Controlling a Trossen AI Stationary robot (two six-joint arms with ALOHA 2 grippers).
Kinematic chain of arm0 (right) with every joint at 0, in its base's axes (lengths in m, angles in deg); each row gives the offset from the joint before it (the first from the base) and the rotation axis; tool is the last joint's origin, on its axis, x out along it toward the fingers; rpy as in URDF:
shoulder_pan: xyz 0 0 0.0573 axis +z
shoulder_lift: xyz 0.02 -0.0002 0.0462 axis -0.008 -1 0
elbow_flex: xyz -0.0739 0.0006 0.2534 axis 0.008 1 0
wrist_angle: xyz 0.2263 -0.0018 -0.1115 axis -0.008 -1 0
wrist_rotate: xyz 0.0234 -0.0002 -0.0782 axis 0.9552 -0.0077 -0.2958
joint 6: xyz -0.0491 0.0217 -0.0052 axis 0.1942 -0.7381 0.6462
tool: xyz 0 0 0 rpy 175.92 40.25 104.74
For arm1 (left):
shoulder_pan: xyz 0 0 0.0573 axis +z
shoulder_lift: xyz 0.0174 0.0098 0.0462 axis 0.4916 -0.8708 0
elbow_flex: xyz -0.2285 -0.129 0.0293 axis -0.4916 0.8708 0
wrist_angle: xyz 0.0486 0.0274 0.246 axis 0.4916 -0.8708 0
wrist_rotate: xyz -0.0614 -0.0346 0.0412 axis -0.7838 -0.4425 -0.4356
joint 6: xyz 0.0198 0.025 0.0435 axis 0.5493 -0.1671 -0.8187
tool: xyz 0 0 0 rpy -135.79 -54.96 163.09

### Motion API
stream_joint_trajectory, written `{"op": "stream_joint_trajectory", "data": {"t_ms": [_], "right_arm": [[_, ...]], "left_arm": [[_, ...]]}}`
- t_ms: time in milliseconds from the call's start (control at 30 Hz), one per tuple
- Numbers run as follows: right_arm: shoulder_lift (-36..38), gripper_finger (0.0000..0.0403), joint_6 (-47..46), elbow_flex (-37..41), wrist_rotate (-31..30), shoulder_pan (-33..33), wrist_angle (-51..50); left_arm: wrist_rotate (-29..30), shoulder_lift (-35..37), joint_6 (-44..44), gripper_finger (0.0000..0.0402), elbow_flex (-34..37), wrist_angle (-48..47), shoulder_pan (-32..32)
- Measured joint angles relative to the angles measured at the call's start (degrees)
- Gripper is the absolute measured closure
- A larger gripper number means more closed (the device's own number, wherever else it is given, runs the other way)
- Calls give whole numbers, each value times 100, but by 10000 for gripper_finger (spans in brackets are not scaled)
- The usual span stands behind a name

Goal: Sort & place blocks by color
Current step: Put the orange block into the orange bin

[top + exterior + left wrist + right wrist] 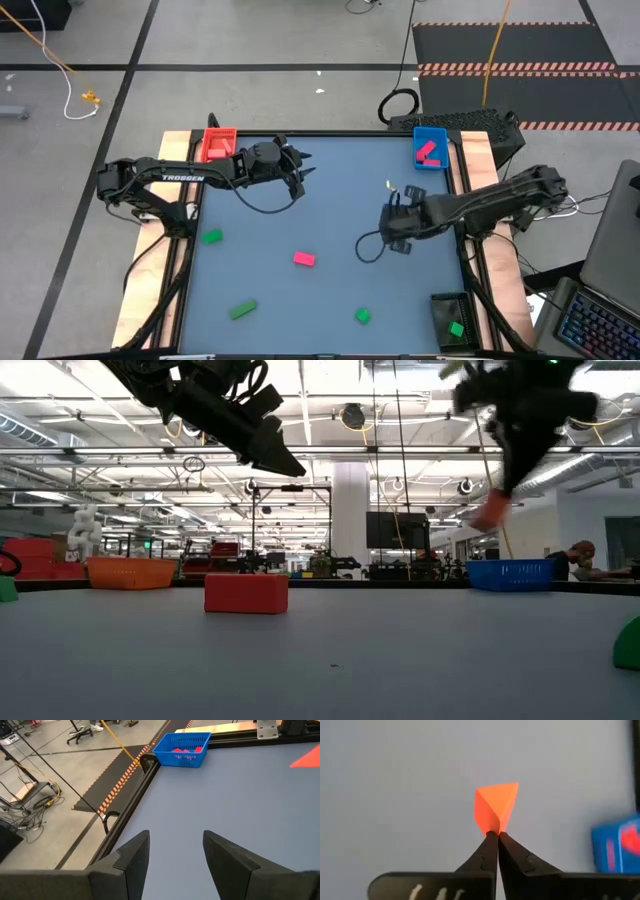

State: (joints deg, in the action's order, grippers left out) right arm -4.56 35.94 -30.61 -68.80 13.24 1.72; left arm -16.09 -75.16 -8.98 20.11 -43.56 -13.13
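My right gripper [493, 834] pinches a salmon block [496, 806] by one corner; the red tray [217, 144] lies far across, nearer my half-open, empty left gripper [172, 845].

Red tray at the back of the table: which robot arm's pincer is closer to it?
Left. The left pincer hovers a couple of tray-widths from the red tray, open and empty. The right pincer is far across the table, pinching a salmon-red block.

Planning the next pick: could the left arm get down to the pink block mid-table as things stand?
Probably yes. The left hand is open and empty, and only bare table lies between it and the pink block; the right hand holds a salmon-red block off to the side.
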Motion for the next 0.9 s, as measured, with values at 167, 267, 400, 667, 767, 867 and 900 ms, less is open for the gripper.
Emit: {"op": "stream_joint_trajectory", "data": {"t_ms": [167,267,400,667,767,867,900], "right_arm": [[414,402,620,178,-344,-233,1589],[536,402,1108,274,-580,-369,2406],[635,402,1842,584,-558,-588,3748],[646,403,2360,1449,417,-1043,6139],[648,403,2349,1638,561,-1222,6646],[648,403,2273,1780,866,-1425,7141],[648,403,2189,1811,1004,-1507,7277]], "left_arm": [[4,0,-279,215,0,0,-43],[0,0,-679,215,0,0,-142],[2,0,-1500,215,0,0,-344],[214,0,-2568,215,0,-4,-734],[219,0,-2853,205,0,-1,-868],[220,0,-3117,180,0,4,-1012],[219,0,-3181,169,0,23,-1054]]}}
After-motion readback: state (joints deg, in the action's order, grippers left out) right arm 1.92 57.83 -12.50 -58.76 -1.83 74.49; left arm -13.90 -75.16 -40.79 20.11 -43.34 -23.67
